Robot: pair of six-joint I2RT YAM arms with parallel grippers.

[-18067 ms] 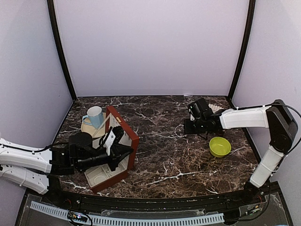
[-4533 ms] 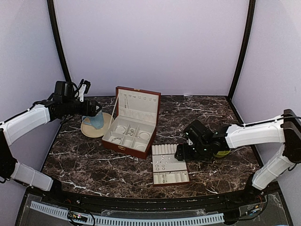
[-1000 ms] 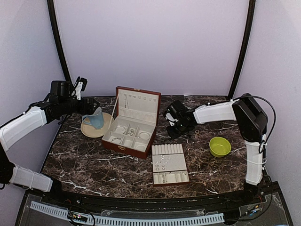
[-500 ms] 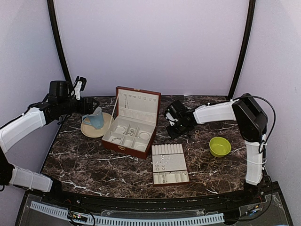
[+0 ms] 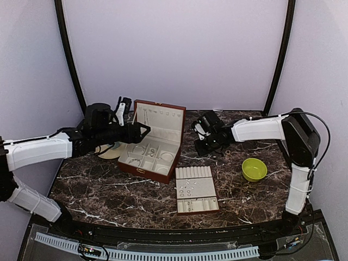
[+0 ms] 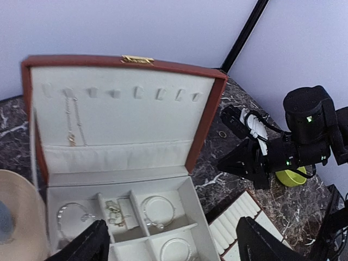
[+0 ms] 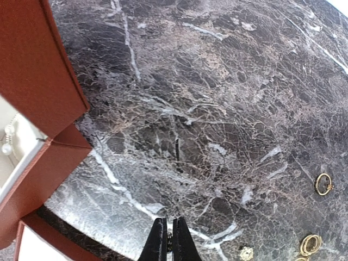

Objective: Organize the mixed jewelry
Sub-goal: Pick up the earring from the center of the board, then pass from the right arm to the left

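**Left gripper released over the open box; right gripper clenched above the surface**

The left gripper (image 6: 174, 228) hovers spread wide over the box (image 5: 145, 169), with nothing between its fingers. In the compartments below lie thin bracelets (image 6: 158, 210), and a chain (image 6: 70, 122) hangs inside the upright lid. The right gripper (image 7: 167, 239) is pinched shut just above the marble surface (image 7: 217, 109) to the right of the box; I cannot tell whether its tips hold anything tiny. Small rings (image 7: 323, 184) lie loose on the surface near it. More tiny pieces (image 5: 188, 191) sit on the tray (image 5: 193, 173) in front of the box.
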